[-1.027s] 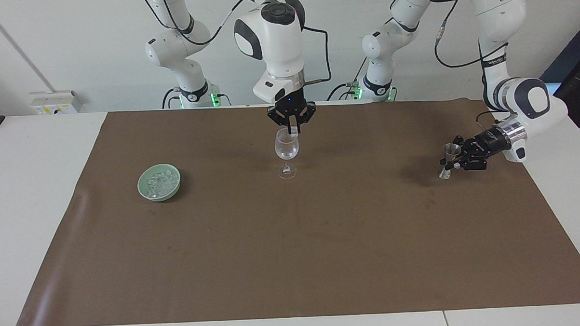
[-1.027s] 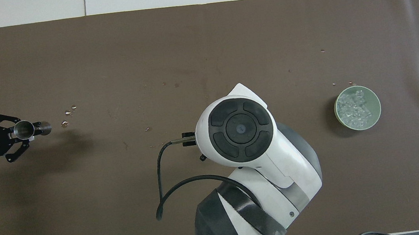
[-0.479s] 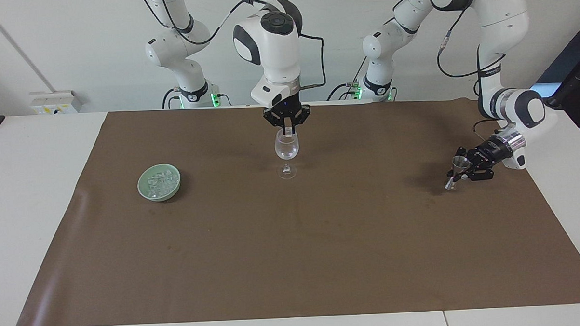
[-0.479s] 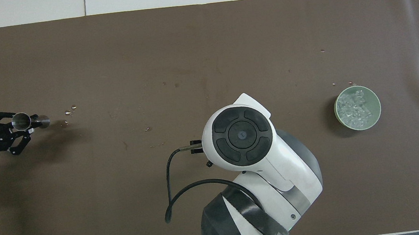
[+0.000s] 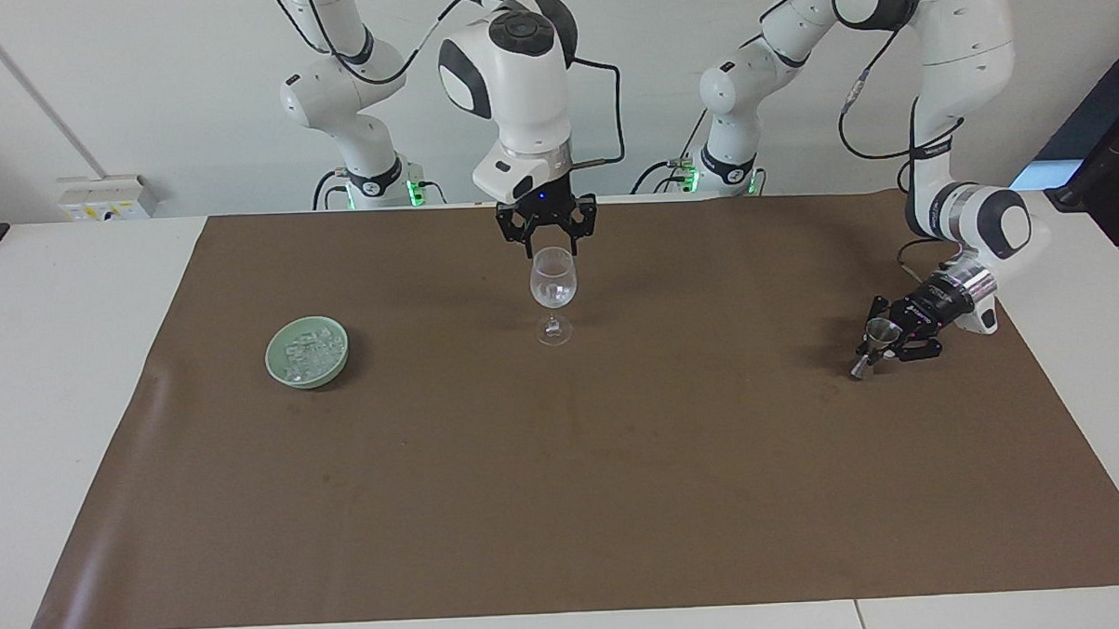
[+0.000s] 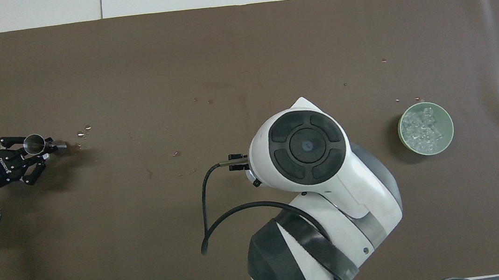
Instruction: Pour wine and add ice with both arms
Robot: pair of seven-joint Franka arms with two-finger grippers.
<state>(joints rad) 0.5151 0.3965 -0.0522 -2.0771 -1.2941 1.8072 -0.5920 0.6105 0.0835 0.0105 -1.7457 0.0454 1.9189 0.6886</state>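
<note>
A clear wine glass (image 5: 553, 287) stands upright on the brown mat, midway between the arms. My right gripper (image 5: 551, 243) hangs just over its rim, open, nothing between its fingers; in the overhead view this arm's wrist hides both gripper and glass. The ice (image 5: 308, 349) (image 6: 423, 127) lies heaped in a pale green dish (image 5: 282, 366) toward the right arm's end. At the left arm's end, my left gripper (image 5: 882, 345) (image 6: 41, 150) is shut on a small steel jigger (image 5: 880, 333) (image 6: 35, 143), tilted and low over the mat.
Small water drops (image 6: 84, 130) dot the mat beside the jigger, and a few more lie toward the middle. The brown mat (image 5: 566, 491) covers most of the white table. A socket box (image 5: 107, 195) sits at the table's corner by the right arm's base.
My right gripper opened above the glass; the ice cube it held at its fingertips is gone from them. My left gripper sank toward the mat with the jigger.
</note>
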